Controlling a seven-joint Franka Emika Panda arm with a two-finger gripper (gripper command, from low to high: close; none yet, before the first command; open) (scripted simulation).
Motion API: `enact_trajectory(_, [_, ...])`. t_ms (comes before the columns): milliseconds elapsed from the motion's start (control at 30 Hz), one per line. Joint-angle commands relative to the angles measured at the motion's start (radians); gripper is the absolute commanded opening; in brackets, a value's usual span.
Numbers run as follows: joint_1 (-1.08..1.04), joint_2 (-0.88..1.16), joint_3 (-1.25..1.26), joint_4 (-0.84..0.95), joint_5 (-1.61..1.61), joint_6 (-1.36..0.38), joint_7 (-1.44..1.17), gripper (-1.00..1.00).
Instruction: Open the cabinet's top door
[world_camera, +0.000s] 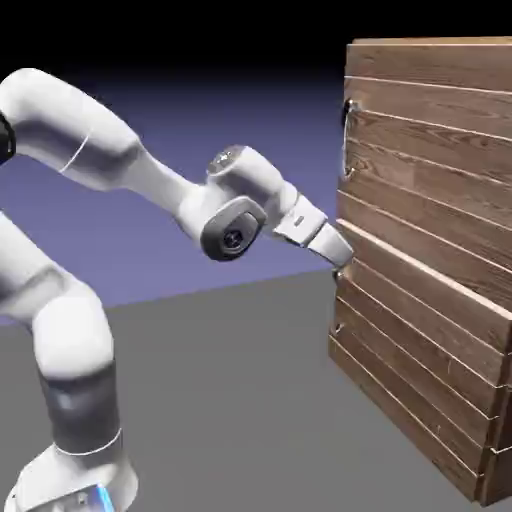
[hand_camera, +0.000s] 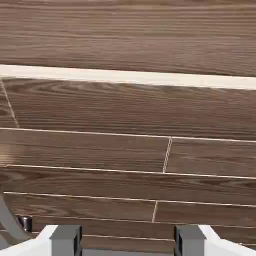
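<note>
A: The pincer (world_camera: 343, 256) is spread open with nothing between its fingertips (hand_camera: 65, 239), right up by the cabinet (world_camera: 430, 250) front, below the top door (world_camera: 420, 150); contact is hard to call.

B: Yeah. The exterior view shows the silver handle (world_camera: 347, 113) high at the door's left edge. The hand view is brown planks with pale seams, and part of a grey handle at lower left.

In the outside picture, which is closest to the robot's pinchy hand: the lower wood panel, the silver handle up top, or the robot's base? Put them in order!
From the gripper, exterior view:
1. Lower panel, right beside its tips, just below right.
2. Handle, higher up on the top door.
3. Robot base, far off at lower left.
</note>
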Motion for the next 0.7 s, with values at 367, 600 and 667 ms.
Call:
enact_trajectory(367, [-0.178, -0.062, 0.203, 0.125, 0.522, 0.007, -0.37, 0.0])
enact_trajectory(600, [-0.282, -0.098, 0.322, 0.198, 0.827, 0.012, -0.586, 0.0])
enact_trajectory(667, [-0.311, -0.108, 0.356, 0.219, 0.914, 0.013, -0.648, 0.0])
